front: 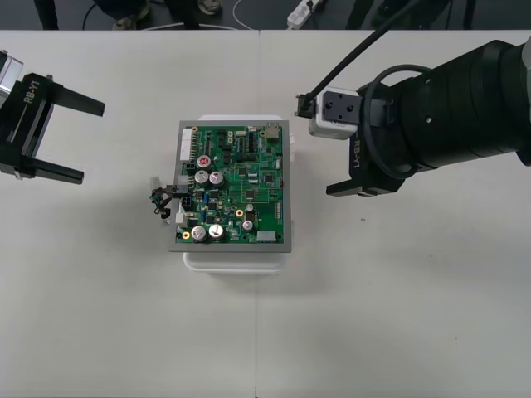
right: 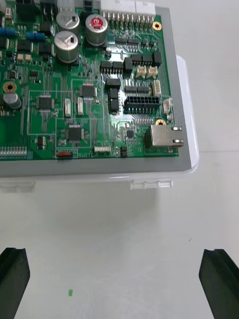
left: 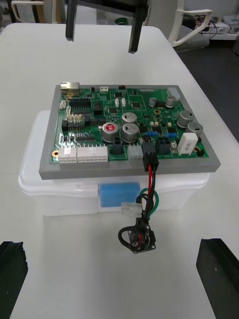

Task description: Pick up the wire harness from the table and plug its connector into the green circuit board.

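The green circuit board (front: 236,186) rests on its white base (front: 236,261) mid-table. The harness's black plug (left: 150,152) sits in a connector at the board's left edge. Its red, black and green wires (left: 149,184) hang down the base. The round metal socket (left: 139,239) lies on the table beside the base, and the harness (front: 162,203) shows at the board's left. My left gripper (front: 93,141) is open, well left of the board, holding nothing. My right gripper (front: 314,149) stands open just right of the board, its fingers (right: 14,279) wide apart over bare table.
The light table (front: 398,315) surrounds the base on all sides. In the left wrist view the right gripper (left: 102,35) hangs beyond the board's far edge. A strip of dark floor with cables runs along the table's far edge.
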Robot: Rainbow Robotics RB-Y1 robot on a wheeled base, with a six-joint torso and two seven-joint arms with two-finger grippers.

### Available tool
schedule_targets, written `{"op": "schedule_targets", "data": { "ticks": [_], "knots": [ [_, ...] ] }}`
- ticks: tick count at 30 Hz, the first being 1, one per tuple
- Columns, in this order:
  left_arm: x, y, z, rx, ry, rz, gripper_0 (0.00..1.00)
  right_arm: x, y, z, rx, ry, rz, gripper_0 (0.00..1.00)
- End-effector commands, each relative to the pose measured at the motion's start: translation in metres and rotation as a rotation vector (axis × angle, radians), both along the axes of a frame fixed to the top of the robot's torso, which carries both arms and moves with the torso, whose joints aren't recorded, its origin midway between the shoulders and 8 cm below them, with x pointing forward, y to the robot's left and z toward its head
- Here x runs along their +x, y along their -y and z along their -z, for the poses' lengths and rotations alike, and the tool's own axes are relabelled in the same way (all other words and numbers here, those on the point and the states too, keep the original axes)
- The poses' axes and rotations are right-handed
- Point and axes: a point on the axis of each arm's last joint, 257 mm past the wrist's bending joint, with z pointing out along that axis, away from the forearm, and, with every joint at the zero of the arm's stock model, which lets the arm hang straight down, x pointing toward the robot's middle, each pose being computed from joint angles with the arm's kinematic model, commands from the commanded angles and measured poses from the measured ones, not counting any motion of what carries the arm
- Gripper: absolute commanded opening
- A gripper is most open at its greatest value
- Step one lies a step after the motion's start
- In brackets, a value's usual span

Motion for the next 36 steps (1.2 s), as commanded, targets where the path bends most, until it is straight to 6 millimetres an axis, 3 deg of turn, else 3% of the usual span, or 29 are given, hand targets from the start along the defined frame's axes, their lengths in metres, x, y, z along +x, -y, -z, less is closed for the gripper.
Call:
{"op": "schedule_targets", "data": {
  "ticks": [1, 19, 24, 30, 36],
  "knots": [
    [-0.011, 0.007, 0.000, -0.007, 0.030, 0.057, 1.00, 0.010, 0.030, -0.005, 0.010, -0.012, 0.025, 1.00],
    [-0.016, 0.040, 0.001, -0.058, 0.007, 0.029, 1.00, 0.047, 0.079, -0.012, -0.053, 0.088, -0.071, 1.00],
    [-0.014, 0.043, 0.004, -0.050, 0.029, 0.013, 1.00, 0.046, 0.093, -0.007, -0.066, 0.109, -0.096, 1.00],
    [-0.001, 0.046, -0.004, -0.079, 0.035, -0.049, 1.00, 0.034, 0.096, -0.004, -0.031, 0.081, -0.122, 1.00],
    [0.002, 0.056, -0.007, -0.087, 0.052, -0.062, 1.00, 0.028, 0.097, -0.014, 0.019, 0.066, -0.129, 1.00]
  ]
}}
